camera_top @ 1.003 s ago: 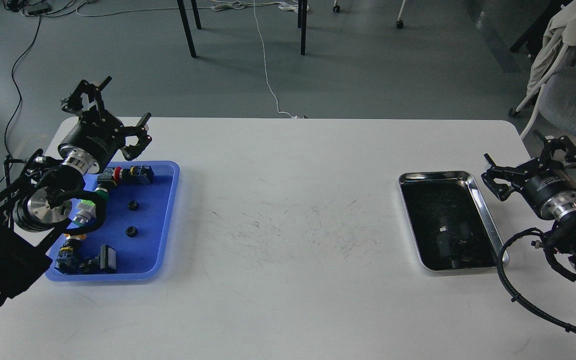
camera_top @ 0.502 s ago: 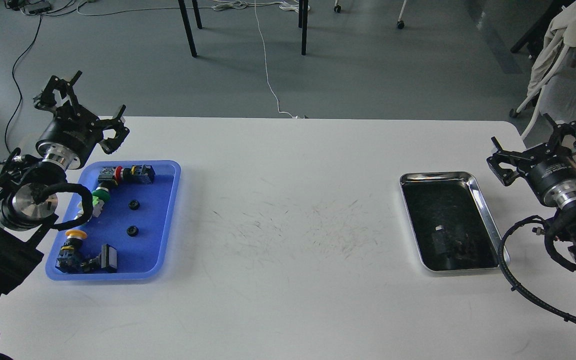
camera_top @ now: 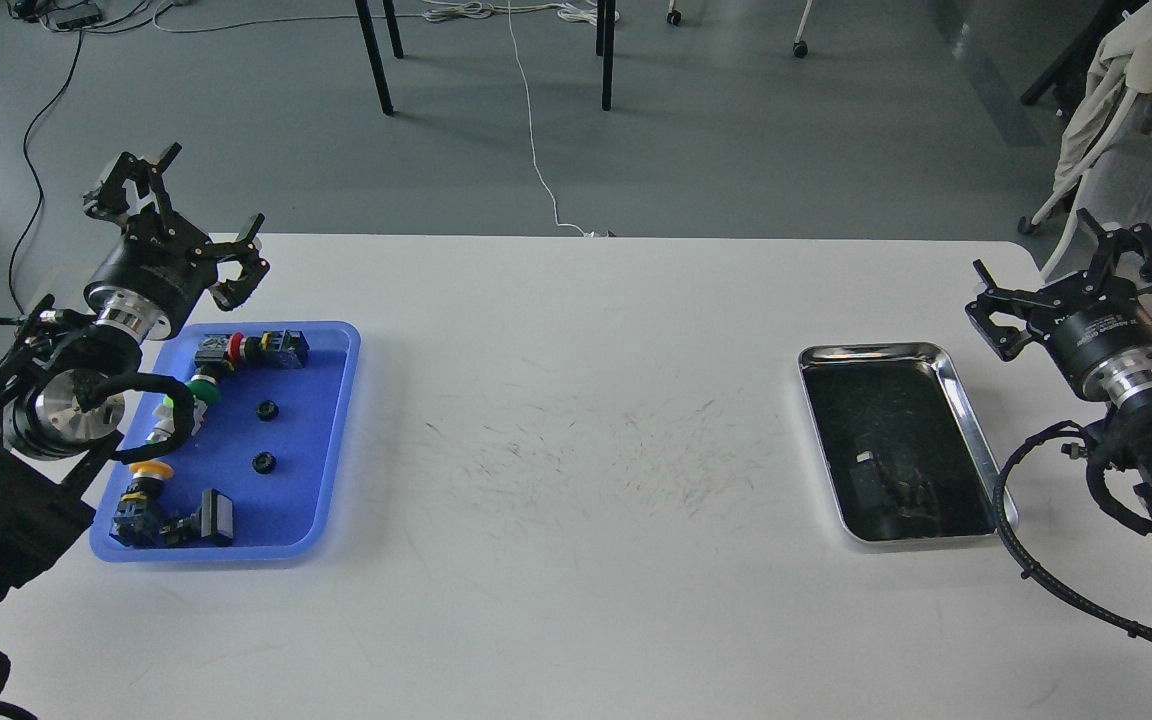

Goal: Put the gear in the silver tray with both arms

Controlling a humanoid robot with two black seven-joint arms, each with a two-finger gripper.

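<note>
Since the earlier pictures, we have shifted our left end effector (camera_top: 188,205) slightly, keeping it level above the height of the blue tray (camera_top: 334,430). It is wide open and holding nothing. Our right end effector (camera_top: 1071,272) is open too, waiting just beside the silver tray (camera_top: 976,440) on the tabletop (camera_top: 576,600). Two small black gears (camera_top: 266,409) are lying in the blue tray among bigger switches (camera_top: 254,349). We are thinking we might bump a switch or pinch the wrong part, because the gears are tiny and dark.

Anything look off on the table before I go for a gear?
Nothing spilled or damaged. The parts lie loose inside the blue tray, the silver tray sits flat and slightly skewed, and the tabletop only shows scuff marks.
</note>
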